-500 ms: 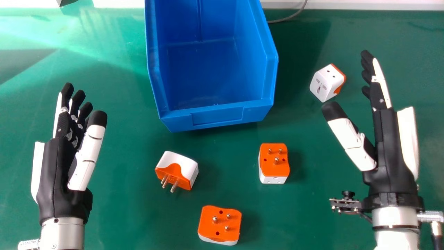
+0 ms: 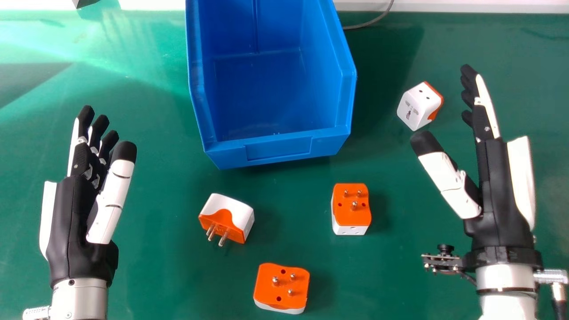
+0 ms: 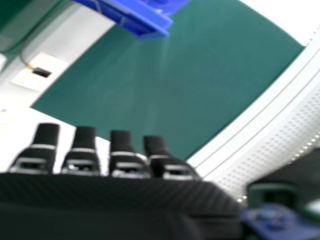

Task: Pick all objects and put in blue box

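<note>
Green desk (image 2: 169,275) beneath and around the blue box (image 2: 279,149); bare inside, probably set centrally with its low wall toward the robot to be reached from either side.

Out to the right of the box, the right robot hand (image 2: 495,191), released, fingers straight and thumb spread, holding nothing; probably kept wide for a grasp at the right-side adapter (image 2: 418,106), lying between it and the box, apart from the thumb. Well left of the box and nearer the robot, the left robot hand (image 2: 71,222), also released and empty, fingers loosely extended; likely waiting clear of the work.

Just off the box's near right corner, the near-right adapter (image 2: 351,206), pins up; before its near left corner, the near-left adapter (image 2: 226,218), tipped with pins toward the robot; farthest in front of the box, the nearest adapter (image 2: 282,289), pins up; all probably left loose and spaced for picking one by one. Behind the box to the right, a thin grey cable (image 2: 369,22).

Against the earlier frame, shifted slightly toward the box on the right robot hand's part; otherwise unchanged, with no adapter moved.
</note>
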`<state>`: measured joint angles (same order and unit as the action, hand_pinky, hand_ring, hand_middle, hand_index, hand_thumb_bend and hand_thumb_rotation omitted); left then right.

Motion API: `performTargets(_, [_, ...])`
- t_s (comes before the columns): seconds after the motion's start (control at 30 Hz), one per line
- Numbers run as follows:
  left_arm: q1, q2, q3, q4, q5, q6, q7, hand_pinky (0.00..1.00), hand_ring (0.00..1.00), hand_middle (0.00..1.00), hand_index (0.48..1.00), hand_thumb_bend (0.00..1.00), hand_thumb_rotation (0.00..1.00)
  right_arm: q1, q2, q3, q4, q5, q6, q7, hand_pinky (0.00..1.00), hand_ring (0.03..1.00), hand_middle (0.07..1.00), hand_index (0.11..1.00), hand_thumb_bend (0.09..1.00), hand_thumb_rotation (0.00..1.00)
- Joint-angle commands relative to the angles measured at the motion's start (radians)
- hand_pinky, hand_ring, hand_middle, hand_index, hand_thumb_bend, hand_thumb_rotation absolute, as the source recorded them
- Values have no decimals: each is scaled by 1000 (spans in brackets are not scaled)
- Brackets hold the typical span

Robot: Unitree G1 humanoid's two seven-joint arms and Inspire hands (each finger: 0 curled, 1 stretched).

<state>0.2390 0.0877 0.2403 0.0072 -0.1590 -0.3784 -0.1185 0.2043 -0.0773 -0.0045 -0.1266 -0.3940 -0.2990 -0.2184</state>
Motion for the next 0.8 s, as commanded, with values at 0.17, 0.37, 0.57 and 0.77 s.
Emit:
performTargets(0.17, [5, 1, 4, -31, -29, 2, -12, 941, 950, 975, 982, 658, 667, -78, -8, -15, -31, -66, 92, -43, 868, 917, 933, 925, 550, 777])
performTargets(0.37, [12, 3, 7, -35, -33, 3, -17, 952, 957, 979, 985, 644, 665, -151, -41, -19, -6, -128, 179, -46, 817, 883, 907, 899, 558, 648])
performTargets(0.57, [15, 4, 7, -41, -40, 9, -15, 960, 963, 981, 986, 645, 669, -208, -68, -17, 25, -144, 232, -44, 783, 864, 895, 880, 574, 529])
performTargets(0.77, [13, 15, 9, -36, -40, 7, -24, 969, 970, 987, 991, 644, 675, -254, -88, -1, 71, -181, 262, -70, 759, 854, 888, 865, 595, 469])
